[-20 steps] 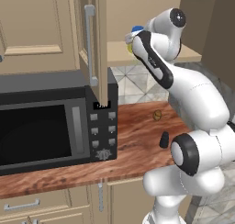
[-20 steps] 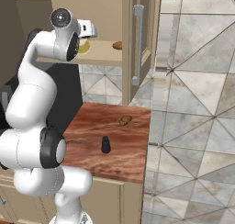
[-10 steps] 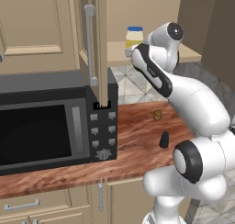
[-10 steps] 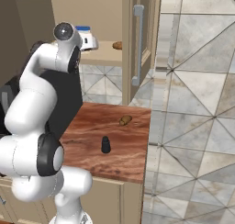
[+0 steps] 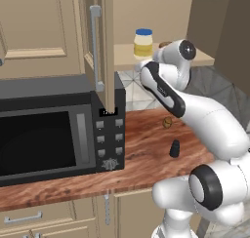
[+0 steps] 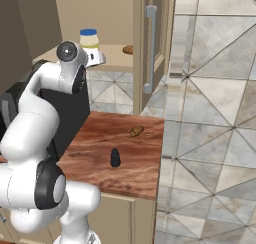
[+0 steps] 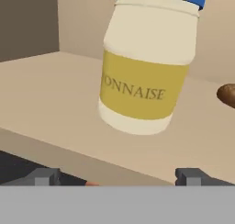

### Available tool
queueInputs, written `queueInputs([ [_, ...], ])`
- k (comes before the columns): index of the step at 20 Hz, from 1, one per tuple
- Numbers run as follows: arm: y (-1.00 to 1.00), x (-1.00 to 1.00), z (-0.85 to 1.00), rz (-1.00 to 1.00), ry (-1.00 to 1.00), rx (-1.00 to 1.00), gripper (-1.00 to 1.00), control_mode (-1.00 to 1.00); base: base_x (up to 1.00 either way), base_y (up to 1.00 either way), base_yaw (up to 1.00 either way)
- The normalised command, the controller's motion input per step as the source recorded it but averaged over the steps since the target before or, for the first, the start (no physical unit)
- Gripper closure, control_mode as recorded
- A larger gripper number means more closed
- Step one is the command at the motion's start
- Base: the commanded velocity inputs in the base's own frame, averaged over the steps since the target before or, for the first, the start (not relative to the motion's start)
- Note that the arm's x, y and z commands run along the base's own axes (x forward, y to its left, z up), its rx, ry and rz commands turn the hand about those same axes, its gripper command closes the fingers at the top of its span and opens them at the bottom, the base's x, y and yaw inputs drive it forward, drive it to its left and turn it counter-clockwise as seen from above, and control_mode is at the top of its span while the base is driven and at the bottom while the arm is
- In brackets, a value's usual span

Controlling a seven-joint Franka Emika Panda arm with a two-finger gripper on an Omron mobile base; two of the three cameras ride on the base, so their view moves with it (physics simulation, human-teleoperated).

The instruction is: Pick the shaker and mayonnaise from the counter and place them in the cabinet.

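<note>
Cabinet (image 5: 161, 61) shelf: mayonnaise (image 7: 147, 62) standing upright.
Gripper (image 7: 117, 177) spread wide and empty, just before the jar; keep lowering, down and back, then go for the shaker (image 5: 174, 148).

Base views flank arm, share counter (image 5: 146, 149) (hand view close on mayonnaise (image 7: 147, 64)).

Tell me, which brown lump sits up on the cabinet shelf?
The brown lump beside the mayonnaise, on the cabinet shelf. The other brown lump lies down on the counter, near the shaker.
</note>
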Motion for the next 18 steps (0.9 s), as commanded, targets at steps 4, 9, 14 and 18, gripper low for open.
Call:
queueInputs([
  [4, 0.00, -0.66, 0.00, 0.00, -0.03, 0.00, -1.00, -1.00, 0.00, 0.00, 0.00],
  [9, 0.00, -0.85, -0.04, 0.00, -0.02, 0.00, -1.00, -1.00, 0.00, 0.00, 0.00],
  [14, 0.00, -0.70, -0.31, 0.00, 0.00, 0.00, -1.00, -1.00, 0.00, 0.00, 0.00],
  [18, 0.00, -0.34, -0.64, 0.00, 0.01, -0.03, -1.00, -1.00, 0.00, 0.00, 0.00],
])
